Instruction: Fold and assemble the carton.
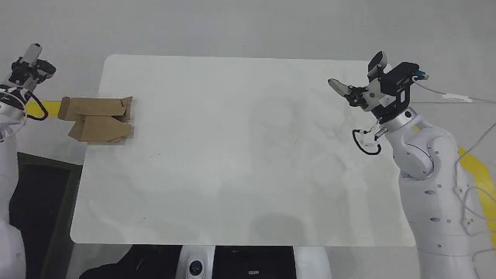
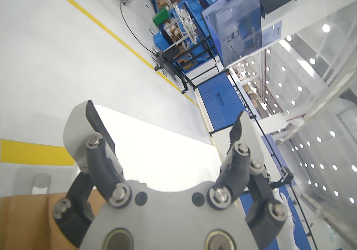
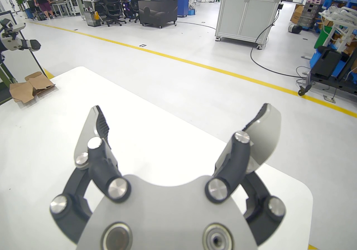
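You've got the flattened carton (image 1: 97,119) at the table's (image 1: 248,163) left edge by the far corner, long axis crossing that edge, right beside your empty, spread left gripper (image 2: 167,120), and the spread right gripper (image 3: 181,114) is way across.

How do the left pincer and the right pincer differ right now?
The left pincer sits beyond the table's left edge, while the right pincer hangs over the table near its far right corner. The left pincer is close to the carton; the right pincer is across the table from it. Both pincers are open and hold nothing.
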`<state>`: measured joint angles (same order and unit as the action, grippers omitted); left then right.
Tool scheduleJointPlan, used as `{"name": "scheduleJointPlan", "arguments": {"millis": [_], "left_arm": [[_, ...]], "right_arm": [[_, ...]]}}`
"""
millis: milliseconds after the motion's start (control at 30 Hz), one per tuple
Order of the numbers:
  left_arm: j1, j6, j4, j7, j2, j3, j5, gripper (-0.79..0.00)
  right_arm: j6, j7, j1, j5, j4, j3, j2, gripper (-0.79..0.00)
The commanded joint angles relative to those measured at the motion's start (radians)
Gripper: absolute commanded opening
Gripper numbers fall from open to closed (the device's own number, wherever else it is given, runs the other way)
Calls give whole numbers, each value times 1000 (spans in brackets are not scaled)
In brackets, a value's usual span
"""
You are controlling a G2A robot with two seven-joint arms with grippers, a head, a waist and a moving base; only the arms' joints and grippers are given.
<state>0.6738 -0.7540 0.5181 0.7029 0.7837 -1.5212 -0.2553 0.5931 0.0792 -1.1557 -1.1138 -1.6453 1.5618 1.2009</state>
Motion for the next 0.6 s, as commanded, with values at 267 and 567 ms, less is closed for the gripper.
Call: {"name": "scheduleJointPlan", "arguments": {"millis": [267,567], "left_arm": [[23,116,-106,-100,-21,-27,54,0],[57,264,-122,-170,-17,11,158,0]], "right_arm": [[0,0,0,0,0,0,0,0],[0,0,0,0,0,0,0,0]]}}
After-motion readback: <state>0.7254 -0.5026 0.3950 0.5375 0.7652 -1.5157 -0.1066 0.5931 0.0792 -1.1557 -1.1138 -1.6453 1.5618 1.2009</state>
